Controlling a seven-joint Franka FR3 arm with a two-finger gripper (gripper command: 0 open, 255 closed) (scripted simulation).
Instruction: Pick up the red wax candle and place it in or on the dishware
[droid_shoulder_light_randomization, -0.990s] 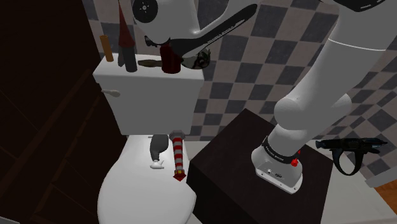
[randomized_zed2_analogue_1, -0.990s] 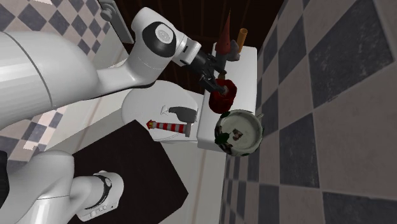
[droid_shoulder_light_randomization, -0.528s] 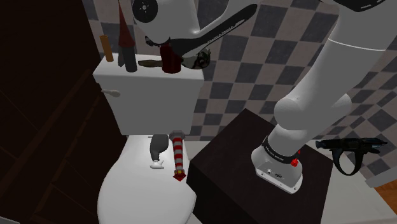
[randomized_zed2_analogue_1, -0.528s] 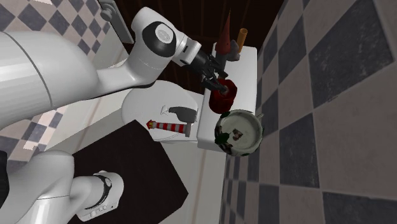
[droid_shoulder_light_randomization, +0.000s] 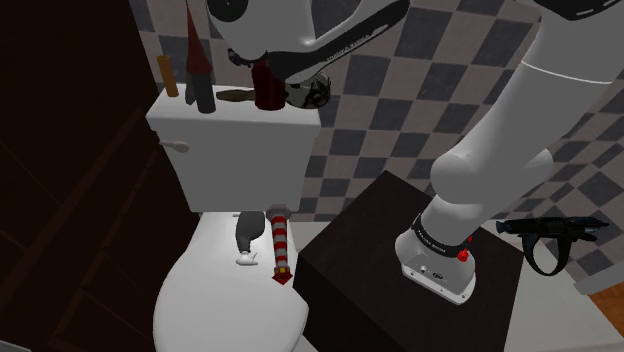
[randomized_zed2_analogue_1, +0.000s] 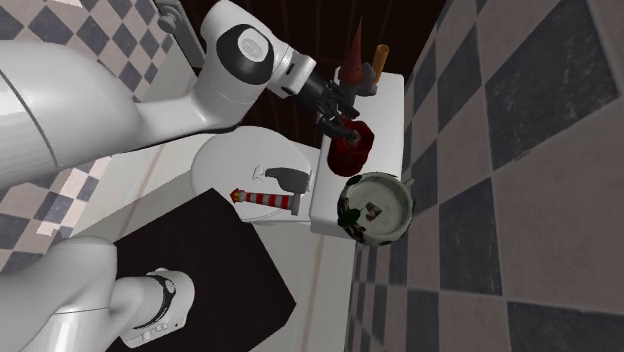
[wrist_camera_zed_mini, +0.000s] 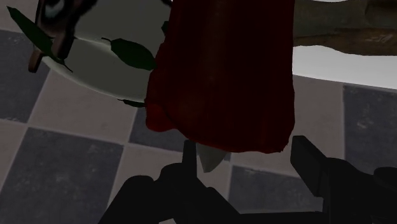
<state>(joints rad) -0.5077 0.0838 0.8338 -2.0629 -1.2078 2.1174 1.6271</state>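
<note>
Wrist view: gripper (wrist_camera_zed_mini: 245, 153) appears clenched on the red candle (wrist_camera_zed_mini: 222, 76) at the top of the toilet tank (droid_shoulder_light_randomization: 235, 150). In the second exterior view the bowl (randomized_zed2_analogue_1: 375, 208) lies at the candle's five o'clock. Risk: the hold looks shallow, so the candle may slip and drop beside the bowl.

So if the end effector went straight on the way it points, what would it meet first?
The candle, directly ahead of the end effector and very close; I cannot tell whether they already touch.
</note>
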